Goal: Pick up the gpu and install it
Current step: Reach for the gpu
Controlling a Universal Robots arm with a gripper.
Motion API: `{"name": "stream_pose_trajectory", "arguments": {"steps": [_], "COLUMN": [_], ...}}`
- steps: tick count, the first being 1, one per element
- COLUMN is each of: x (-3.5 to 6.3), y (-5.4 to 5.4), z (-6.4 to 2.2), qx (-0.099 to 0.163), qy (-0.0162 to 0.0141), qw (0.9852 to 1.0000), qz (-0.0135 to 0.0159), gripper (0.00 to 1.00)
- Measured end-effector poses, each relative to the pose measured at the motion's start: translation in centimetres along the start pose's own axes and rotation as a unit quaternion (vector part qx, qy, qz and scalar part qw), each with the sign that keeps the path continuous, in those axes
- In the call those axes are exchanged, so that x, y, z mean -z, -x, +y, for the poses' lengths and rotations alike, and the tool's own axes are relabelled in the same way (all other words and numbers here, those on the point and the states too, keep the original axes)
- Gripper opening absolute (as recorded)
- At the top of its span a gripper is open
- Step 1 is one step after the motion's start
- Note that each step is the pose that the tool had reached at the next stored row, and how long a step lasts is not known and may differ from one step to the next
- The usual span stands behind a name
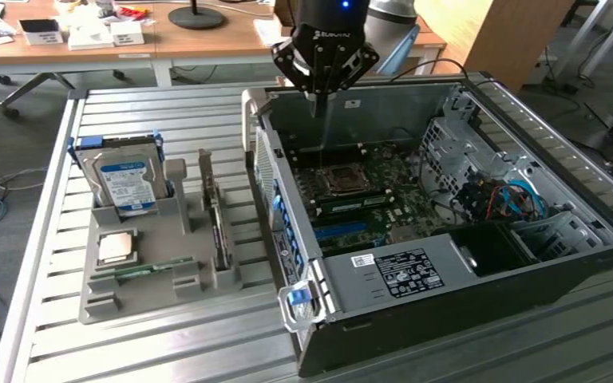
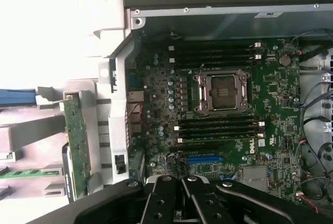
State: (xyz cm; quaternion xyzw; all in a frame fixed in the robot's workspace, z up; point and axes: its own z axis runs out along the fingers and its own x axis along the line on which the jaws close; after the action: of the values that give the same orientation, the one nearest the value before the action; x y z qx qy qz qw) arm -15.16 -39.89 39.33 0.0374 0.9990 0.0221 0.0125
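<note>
With gripper (image 1: 315, 96) shut and empty over the case (image 1: 477, 311), best open wide and square up along the gpu (image 1: 219, 227) standing off to its side.

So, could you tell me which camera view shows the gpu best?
The wrist view: the gpu shows its green face, standing in the grey holder. The exterior view shows the gpu nearly edge-on, as a thin strip.

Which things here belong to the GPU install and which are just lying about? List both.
Job: gpu in the grey holder; gripper; open computer case; blue expansion slot.
Lying about: hard drive; CPU; RAM stick.
</note>
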Motion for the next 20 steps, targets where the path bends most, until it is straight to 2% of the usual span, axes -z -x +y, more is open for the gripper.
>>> {"name": "stream_pose_trajectory", "arguments": {"steps": [10, 20], "x": [0.05, 0.11], "y": [-1.8, -4.2], "z": [-0.13, -0.31], "qx": [0.0, 0.0], "qy": [0.0, 0.0], "qw": [1.0, 1.0], "qz": [0.0, -0.0002], "gripper": [0.11, 0.11]}}
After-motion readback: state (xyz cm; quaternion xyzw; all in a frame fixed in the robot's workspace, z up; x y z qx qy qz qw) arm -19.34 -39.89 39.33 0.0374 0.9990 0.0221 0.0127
